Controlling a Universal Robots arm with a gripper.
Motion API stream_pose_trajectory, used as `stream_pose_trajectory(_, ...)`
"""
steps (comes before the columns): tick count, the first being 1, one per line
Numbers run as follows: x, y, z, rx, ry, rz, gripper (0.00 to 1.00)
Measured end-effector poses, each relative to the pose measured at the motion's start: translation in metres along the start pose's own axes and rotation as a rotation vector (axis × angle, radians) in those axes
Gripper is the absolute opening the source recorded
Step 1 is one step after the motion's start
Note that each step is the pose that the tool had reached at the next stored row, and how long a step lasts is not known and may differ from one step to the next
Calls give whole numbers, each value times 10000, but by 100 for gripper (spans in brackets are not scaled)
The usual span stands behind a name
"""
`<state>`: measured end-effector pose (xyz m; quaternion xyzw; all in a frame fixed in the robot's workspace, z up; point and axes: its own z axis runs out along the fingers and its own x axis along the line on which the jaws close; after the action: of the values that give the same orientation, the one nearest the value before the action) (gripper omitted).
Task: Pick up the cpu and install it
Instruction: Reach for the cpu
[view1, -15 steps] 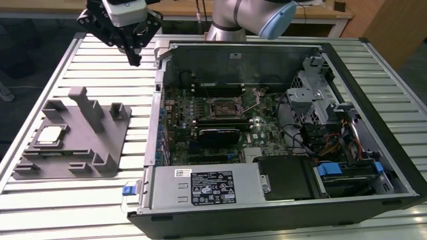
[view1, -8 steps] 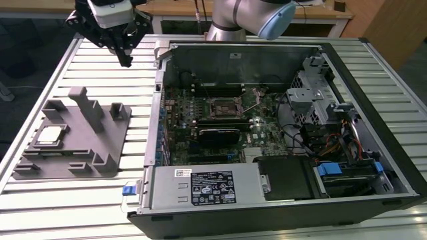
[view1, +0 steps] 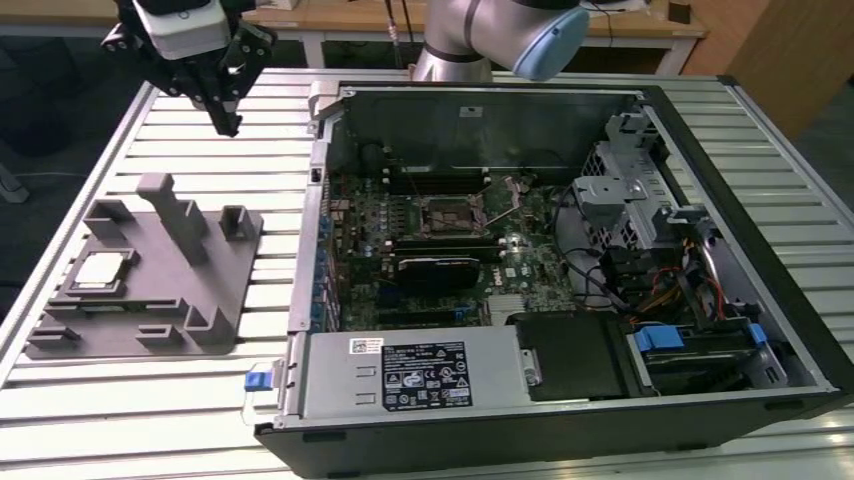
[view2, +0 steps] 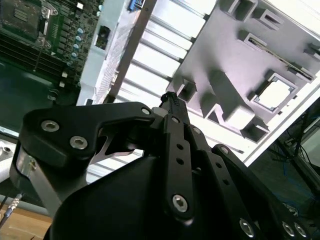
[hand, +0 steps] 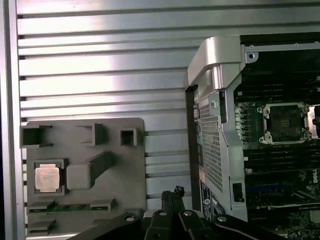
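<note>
Silver on top with a pale rim, the cpu (view1: 103, 270) lies flat in a square recess of the grey holder (view1: 200, 300). The holder stands on the slatted metal worktop (view1: 267, 110), towards the exterior view's left. In the first wrist view we see the cpu (hand: 47, 177) seated squarely in its pocket, with raised walls of the holder (hand: 125, 170) close on its sides. In the second wrist view it (view2: 275, 94) shows as a bright square.

The pincer (view1: 230, 125) hangs above the worktop, well apart from the cpu and off to the far side of the holder. Its fingers look drawn together to a narrow point, and we see nothing between them. Both wrist views show the tips meeting ( (hand: 172, 192), (view2: 169, 97)) over bare slats just beside the holder's edge.

The open computer case (view1: 787, 290) lies on the exterior view's right. The socket (view1: 454, 212) sits near the middle of the green motherboard (view1: 534, 265), and we judge it unfilled. Its frame appears swung open, though we cannot be sure.

We judge the cpu light, rigid and slick on its metal lid, so a grip on the top face would find little hold. Its underside contacts are likely delicate, and it should not be scraped or dropped. We think the best hold is on two opposite edges, level and light, wherever the pocket walls leave room for the fingers.
</note>
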<state>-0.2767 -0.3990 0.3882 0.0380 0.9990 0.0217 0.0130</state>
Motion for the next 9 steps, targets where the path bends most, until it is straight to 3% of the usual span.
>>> stream_pose_trajectory(9, 212, -17, 12, 0, 0, 2, 11)
